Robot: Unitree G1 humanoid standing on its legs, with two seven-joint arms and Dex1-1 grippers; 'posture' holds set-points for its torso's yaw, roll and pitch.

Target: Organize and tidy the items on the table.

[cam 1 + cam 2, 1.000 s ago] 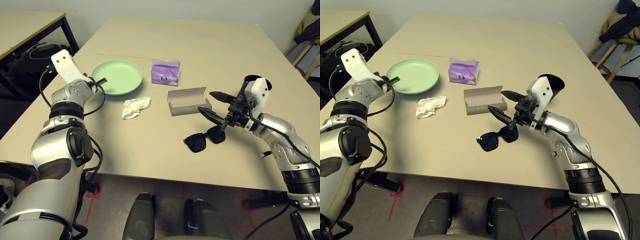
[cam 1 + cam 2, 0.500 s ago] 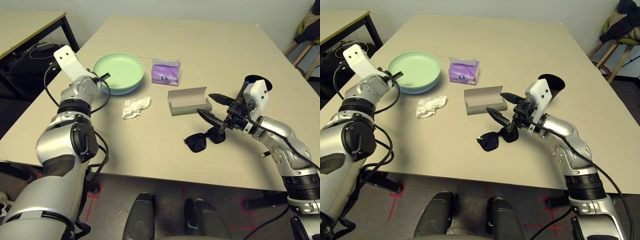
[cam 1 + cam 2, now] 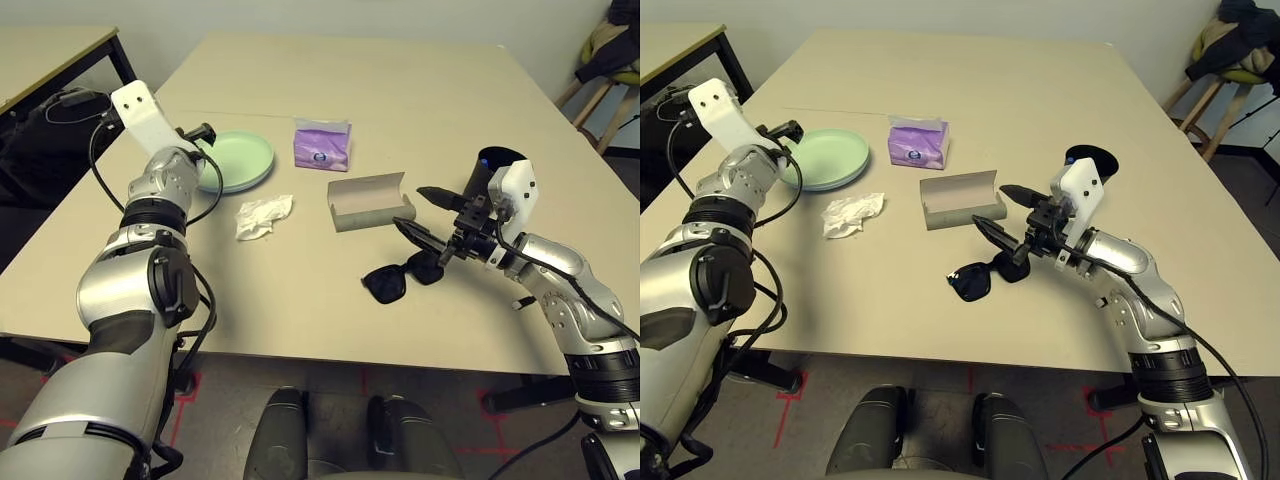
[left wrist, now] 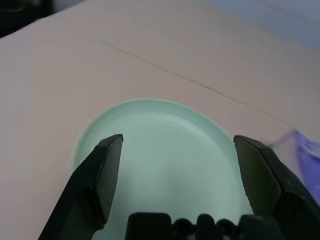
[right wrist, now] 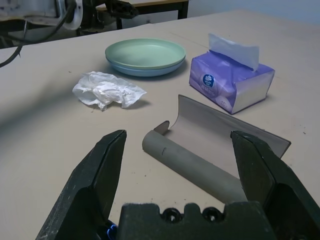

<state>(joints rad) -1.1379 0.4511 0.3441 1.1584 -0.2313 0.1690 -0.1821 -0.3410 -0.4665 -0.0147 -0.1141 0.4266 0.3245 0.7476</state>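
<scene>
In the head camera views, the smooth beige tabletop [image 3: 420, 90] fills most of the frame. At upper left, a pale green plate [image 3: 238, 160] sits nested on a light blue plate [image 3: 826, 184], both round and shallow with a matte finish. The left gripper [image 3: 200, 135] hangs at the near left rim of the stack, jaws spread wide and holding nothing. Just below the plates lies a crumpled white tissue [image 3: 262, 216], soft and wrinkled. Right of the plates stands a purple tissue pack [image 3: 322, 146] with a white sheet poking from its top. Near the middle lies a grey glasses case [image 3: 370, 201], oblong and open, its lid curved upward. Lower, toward the right, rest black sunglasses [image 3: 405, 277], glossy and folded. The right gripper [image 3: 428, 220] is at centre right, jaws wide open and empty, the lower finger just above the sunglasses. A black cup [image 3: 495, 168] stands behind that gripper's white wrist. At upper left a darker side table [image 3: 50, 55] borders the scene; at upper right a stool [image 3: 600, 90] carries draped clothing. In the left wrist view, the wide-open jaws frame the green plate, with a corner of the purple pack at the right edge. In the right wrist view, the open jaws frame the glasses case, with tissue, plates and purple pack beyond.
</scene>
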